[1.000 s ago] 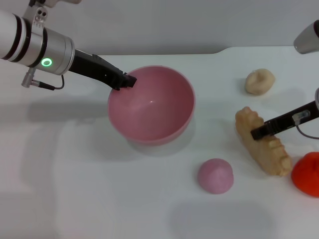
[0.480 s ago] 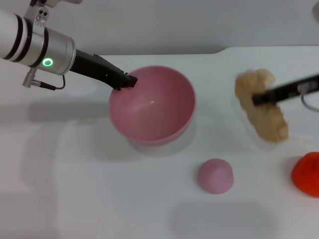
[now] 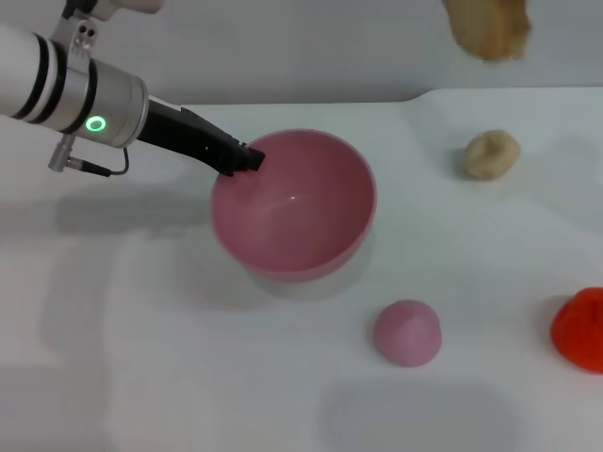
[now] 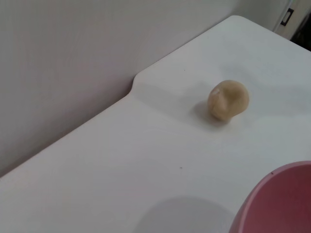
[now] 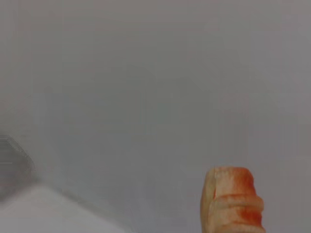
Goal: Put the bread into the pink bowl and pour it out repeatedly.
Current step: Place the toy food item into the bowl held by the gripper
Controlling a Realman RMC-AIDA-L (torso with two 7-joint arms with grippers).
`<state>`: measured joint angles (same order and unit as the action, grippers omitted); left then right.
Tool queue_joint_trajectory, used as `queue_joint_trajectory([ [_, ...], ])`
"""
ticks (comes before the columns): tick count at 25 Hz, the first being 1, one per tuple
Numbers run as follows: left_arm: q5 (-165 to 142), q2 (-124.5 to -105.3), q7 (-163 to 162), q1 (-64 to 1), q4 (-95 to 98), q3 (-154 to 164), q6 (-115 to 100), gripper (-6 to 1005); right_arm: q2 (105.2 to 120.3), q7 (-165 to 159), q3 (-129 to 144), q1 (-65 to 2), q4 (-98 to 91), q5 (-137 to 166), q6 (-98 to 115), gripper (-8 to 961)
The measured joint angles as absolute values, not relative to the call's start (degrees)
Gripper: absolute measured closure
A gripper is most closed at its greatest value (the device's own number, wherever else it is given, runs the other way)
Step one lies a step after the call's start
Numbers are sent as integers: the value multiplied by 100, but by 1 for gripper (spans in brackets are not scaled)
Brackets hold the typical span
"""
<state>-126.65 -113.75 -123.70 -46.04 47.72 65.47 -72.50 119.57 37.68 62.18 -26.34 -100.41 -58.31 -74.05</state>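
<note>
While the pink bowl (image 3: 293, 202) sat empty on the desk (image 3: 141, 358), left fingers (image 3: 243, 158) clamped its rim. High above, the bread (image 3: 487, 26) hung; its holder was unseen, fingers indeterminate. Judged light, stiff; grip mid-length.

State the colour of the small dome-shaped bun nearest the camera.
Pink, the small dome-shaped bun; clearest in the head view.

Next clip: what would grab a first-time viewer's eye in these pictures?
Probably the pink bowl mid-table, with the left end effector at its far-left rim. Next, the bread hanging high at the head view's top edge, well clear of the table and to the right of the bowl; its carrier is out of frame. A small beige lump, a pink bun and an orange object lie on the right.
</note>
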Motion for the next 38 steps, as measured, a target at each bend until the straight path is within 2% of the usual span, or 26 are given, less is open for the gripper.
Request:
queue_joint_trajectory([
  [7,-12665,-11420,-12380,-4610,4772,6547,-7239,924,11976,4889,6743,-2512,-9620,-7408,-6792,774],
  [23,-12665,-11397,-12444,-4602,4772,6397,-7115,923,11931,6256,8410,-2298,-8156,-7879,-5557,792],
  [38,-12665,-11436,-12446,-4601,4772,6432,-7143,923,11926,6873,8827,-2306,-7835,-7884,-5351,808],
])
